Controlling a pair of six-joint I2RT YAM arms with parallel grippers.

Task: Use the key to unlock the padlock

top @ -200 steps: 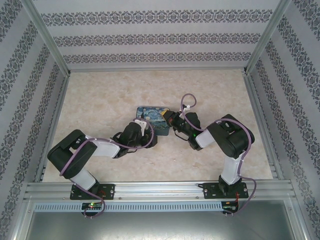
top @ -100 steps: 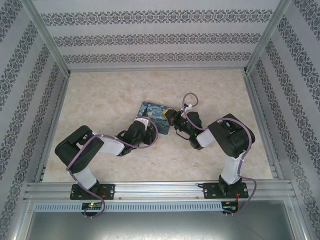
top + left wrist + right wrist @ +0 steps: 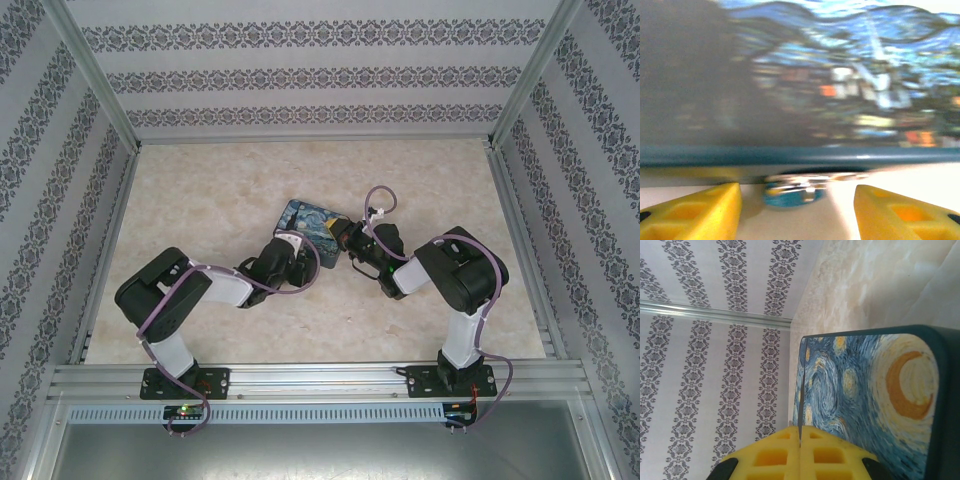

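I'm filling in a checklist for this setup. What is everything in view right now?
box: one, dark teal with a blue and yellow swirl print, mid-table between the arms
padlock: one, silvery with a blue part, just under the box's teal rim
table: one, beige marbled
walls: three, white with dark patterned stripes, around the table
cables: purple, along both arms
left claw: one, yellow fingers, open either side of the padlock
right claw: one, yellow fingers, shut, at the box's edge
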